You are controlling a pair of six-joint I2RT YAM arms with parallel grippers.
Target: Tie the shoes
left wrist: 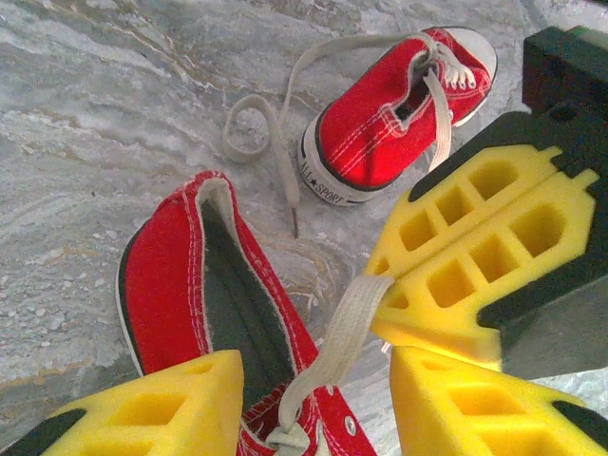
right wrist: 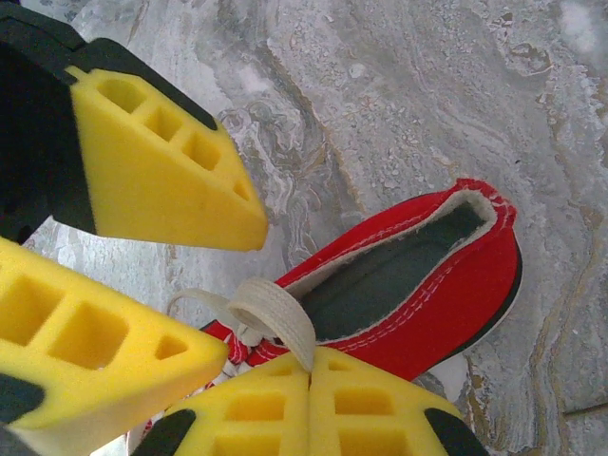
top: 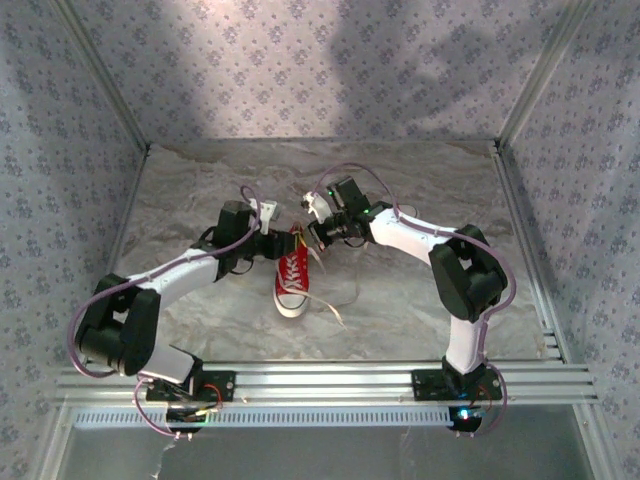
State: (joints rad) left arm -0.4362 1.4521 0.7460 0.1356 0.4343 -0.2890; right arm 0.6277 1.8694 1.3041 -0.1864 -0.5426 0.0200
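Observation:
One red shoe [top: 291,272] lies mid-table, white toe cap toward the arm bases. Its dark opening faces the left wrist camera [left wrist: 237,304] and the right wrist camera [right wrist: 399,275]. My right gripper [right wrist: 311,359] is shut on a loop of its white lace [right wrist: 275,318], just above the tongue. In the left wrist view the same right gripper [left wrist: 385,285] holds the lace [left wrist: 332,342] taut from the top eyelet. My left gripper [left wrist: 313,399] stands open astride that lace, with its fingers [right wrist: 161,171] either side and not touching. The second shoe [left wrist: 399,114] lies beyond, its lace loose.
The table [top: 420,190] has a grey marbled top, walled by patterned panels on three sides. Loose lace ends [top: 335,310] trail right of the shoe. A slack lace [left wrist: 261,133] from the second shoe curls across the table between the two shoes.

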